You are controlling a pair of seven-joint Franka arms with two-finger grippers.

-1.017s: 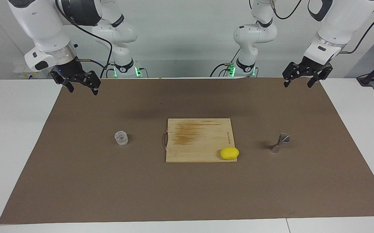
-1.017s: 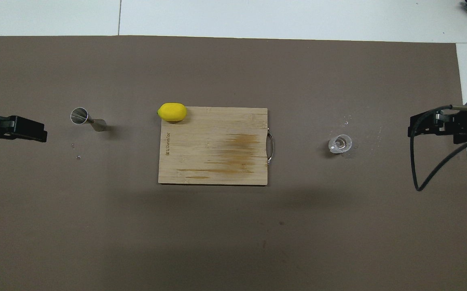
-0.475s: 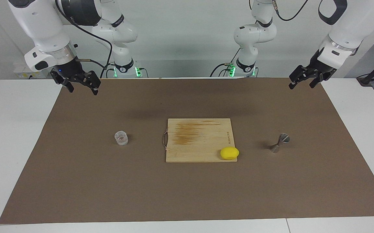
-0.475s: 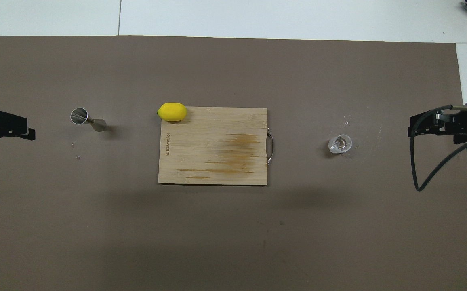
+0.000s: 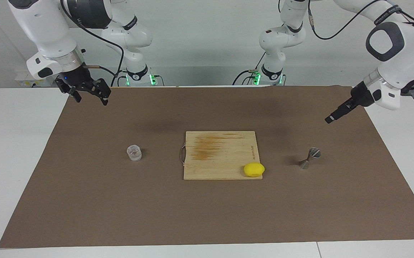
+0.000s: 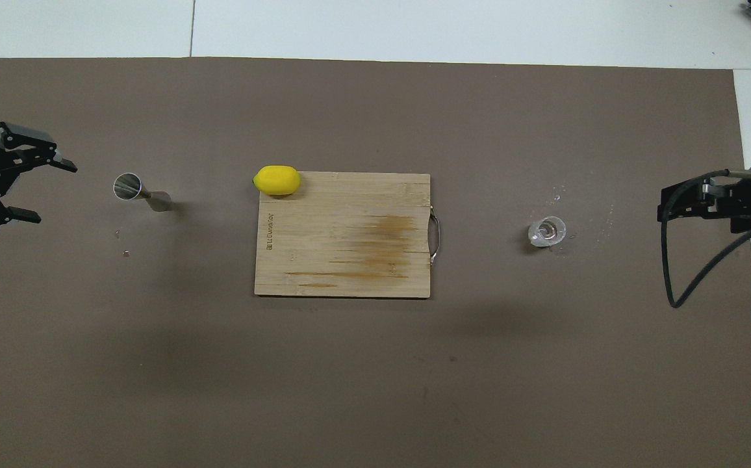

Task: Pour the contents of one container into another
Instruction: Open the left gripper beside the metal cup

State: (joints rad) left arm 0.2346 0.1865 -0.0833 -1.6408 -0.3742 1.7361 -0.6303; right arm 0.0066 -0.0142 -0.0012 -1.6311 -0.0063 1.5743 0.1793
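Observation:
The clear ribbed glass cup stands upright on the brown mat toward the right arm's end; it also shows in the overhead view. The silver hourglass jigger stands on the mat toward the left arm's end, also seen from overhead. My left gripper is open and empty in the air over the mat's edge, apart from the jigger; the overhead view shows its fingers spread. My right gripper is open and empty, raised over the mat's side edge at its own end, well apart from the cup; it also shows in the overhead view.
A wooden cutting board with a wire handle lies mid-mat between cup and jigger. A yellow lemon sits at the board's corner toward the jigger, on the edge farther from the robots. White table surrounds the mat.
My left arm has swung outward and lowered, and its gripper has turned so the open fingers point toward the jigger. The right arm, cup and jigger have not moved.

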